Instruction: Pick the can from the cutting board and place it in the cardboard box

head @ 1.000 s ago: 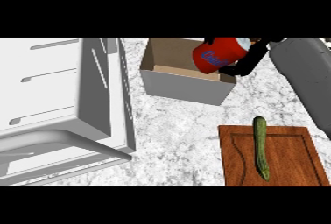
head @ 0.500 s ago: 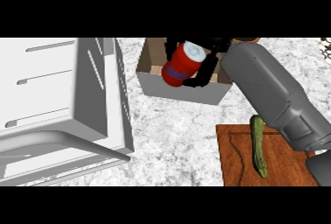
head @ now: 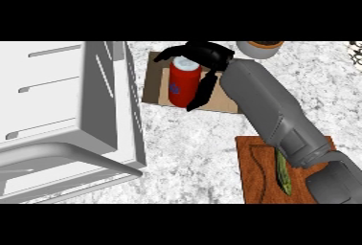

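Observation:
The red can (head: 182, 85) with a white top lies inside the cardboard box (head: 157, 94) at the counter's back middle. My right hand (head: 207, 53) is over the box, its fingers at the can's top left and its thumb down the can's right side. The grey right forearm runs from the lower right corner across the wooden cutting board (head: 256, 182) and hides part of it. My left hand does not show.
A green cucumber (head: 283, 173) lies on the cutting board, partly under my forearm. A large white appliance (head: 67, 110) with a grey handle fills the left side, close to the box. A brown-rimmed bowl (head: 259, 48) stands at the back right.
My right arm has swung left and reached further over the box. The can went from above the box's right rim down into the box.

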Motion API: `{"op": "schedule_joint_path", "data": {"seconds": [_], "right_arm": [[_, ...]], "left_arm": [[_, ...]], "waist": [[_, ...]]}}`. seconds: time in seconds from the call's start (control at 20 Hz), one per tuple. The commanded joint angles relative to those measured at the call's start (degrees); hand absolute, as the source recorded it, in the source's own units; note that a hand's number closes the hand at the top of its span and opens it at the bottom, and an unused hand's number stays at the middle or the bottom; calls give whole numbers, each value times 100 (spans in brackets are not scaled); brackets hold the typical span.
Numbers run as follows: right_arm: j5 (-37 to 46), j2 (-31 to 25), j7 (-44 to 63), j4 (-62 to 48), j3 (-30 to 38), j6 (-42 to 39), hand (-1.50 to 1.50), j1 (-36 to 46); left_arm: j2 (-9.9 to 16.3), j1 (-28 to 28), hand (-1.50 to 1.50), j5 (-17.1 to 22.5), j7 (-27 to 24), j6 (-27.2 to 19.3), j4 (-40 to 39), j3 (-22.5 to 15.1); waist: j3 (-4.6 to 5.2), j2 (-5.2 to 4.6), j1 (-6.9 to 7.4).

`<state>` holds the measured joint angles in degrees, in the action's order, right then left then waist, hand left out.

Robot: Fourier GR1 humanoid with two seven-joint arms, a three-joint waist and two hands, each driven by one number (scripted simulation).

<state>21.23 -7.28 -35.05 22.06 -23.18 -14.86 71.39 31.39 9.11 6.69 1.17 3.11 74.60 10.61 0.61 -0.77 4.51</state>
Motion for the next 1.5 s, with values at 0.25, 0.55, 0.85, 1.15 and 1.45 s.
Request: {"op": "schedule_joint_path", "data": {"seconds": [0.25, 0.55, 0.85, 1.15, 1.45], "right_arm": [[-1131, 273, -51, -664, 1300, 62, -150, 34], [-1999, -261, 209, -1073, 2202, -872, -150, 403], [-2383, -951, 592, -1423, 2714, -804, -150, 632], [-2619, -1623, 670, -1606, 3010, -1069, -150, 669], [-2505, -2239, 506, -1591, 2924, -1684, -150, 564]], "left_arm": [[-806, -74, 0, -364, -103, -374, 482, -783], [-682, -98, 0, -279, -98, -238, 479, -769], [-699, -92, 0, -206, -71, -196, 561, -799], [-591, 15, 0, -189, -121, -142, 581, -726], [-539, 21, 0, -90, -112, 30, 607, -704]], "waist": [[-73, -110, -96], [-74, -181, -53], [-73, -222, -8], [-83, -346, 109], [-96, -434, 186]]}}
